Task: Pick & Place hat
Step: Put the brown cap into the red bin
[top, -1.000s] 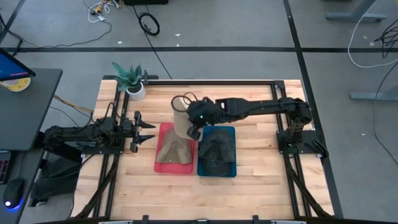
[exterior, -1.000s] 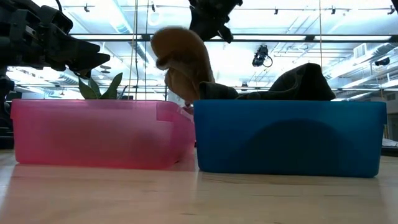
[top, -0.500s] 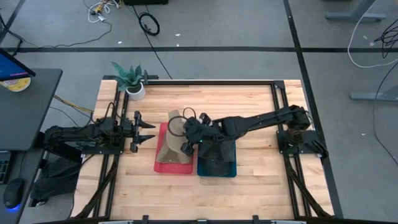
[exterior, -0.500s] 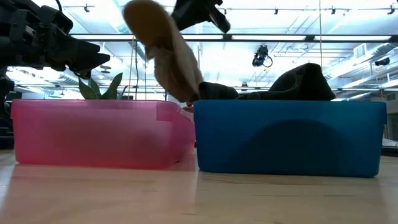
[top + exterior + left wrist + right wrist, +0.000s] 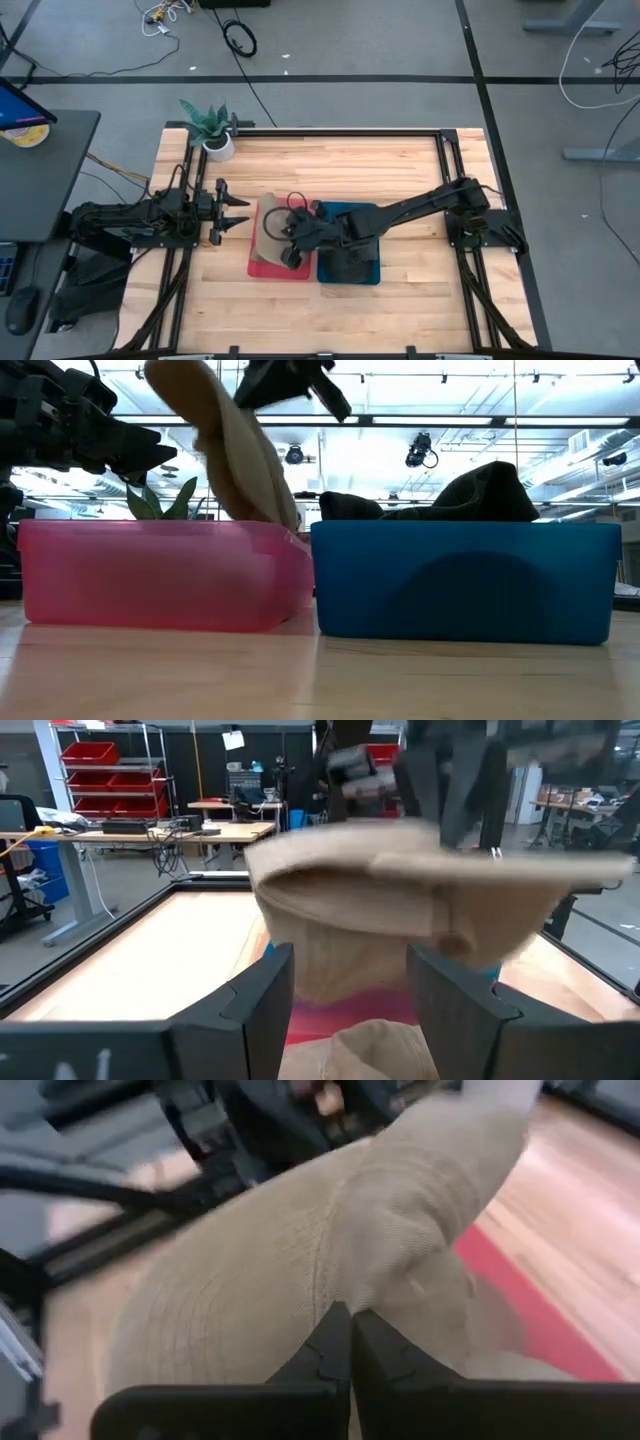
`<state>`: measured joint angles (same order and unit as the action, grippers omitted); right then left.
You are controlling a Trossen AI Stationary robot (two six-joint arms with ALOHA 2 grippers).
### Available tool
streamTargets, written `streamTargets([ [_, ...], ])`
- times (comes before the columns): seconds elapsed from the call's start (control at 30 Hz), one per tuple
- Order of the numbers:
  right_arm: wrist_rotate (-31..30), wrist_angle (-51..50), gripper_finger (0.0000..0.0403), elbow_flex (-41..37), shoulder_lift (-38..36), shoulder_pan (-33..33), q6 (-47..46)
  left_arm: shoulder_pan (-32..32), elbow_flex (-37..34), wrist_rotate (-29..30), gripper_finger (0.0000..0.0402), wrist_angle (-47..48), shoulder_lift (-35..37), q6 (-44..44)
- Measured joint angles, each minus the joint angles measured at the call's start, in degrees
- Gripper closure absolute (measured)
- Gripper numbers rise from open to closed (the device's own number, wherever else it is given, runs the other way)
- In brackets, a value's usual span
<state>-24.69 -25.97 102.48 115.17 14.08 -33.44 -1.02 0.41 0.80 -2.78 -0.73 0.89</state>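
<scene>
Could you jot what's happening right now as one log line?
right gripper: shut on tan fabric hat | over pink plastic bin | left gripper: open, beside bin

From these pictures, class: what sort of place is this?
Probably a robotics lab or workshop: two arms are mounted on a framed wooden table, cables trail over the floor, and red shelf bins and workbenches stand behind.

A small potted plant (image 5: 208, 128) stands at the far left corner of the wooden table (image 5: 400, 170). On the grey floor beyond, a black cable coil (image 5: 240, 38) lies near a white cable bundle (image 5: 160, 14). A dark desk (image 5: 40, 170) stands left of the table
</scene>
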Motion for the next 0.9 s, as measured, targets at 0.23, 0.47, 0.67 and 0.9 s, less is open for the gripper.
streamTargets([
  [0.23,0.1,-1.4,0.0403,0.0,4.3,-0.9,-2.7,0.0,0.0,0.0,0.0204,0.5,-0.3,0.0],
  [0.47,5.6,0.8,0.0403,0.0,11.5,-2.8,-4.3,0.0,0.0,0.0,0.0204,0.7,-0.8,0.0],
  [0.67,9.6,3.4,0.0403,0.2,16.7,-4.1,-4.3,0.0,0.0,0.0,0.0204,0.7,-0.8,0.0],
  [0.9,10.5,3.4,0.0403,0.2,17.3,-4.9,-5.1,0.0,0.0,0.0,0.0204,0.6,-0.8,0.0],
])
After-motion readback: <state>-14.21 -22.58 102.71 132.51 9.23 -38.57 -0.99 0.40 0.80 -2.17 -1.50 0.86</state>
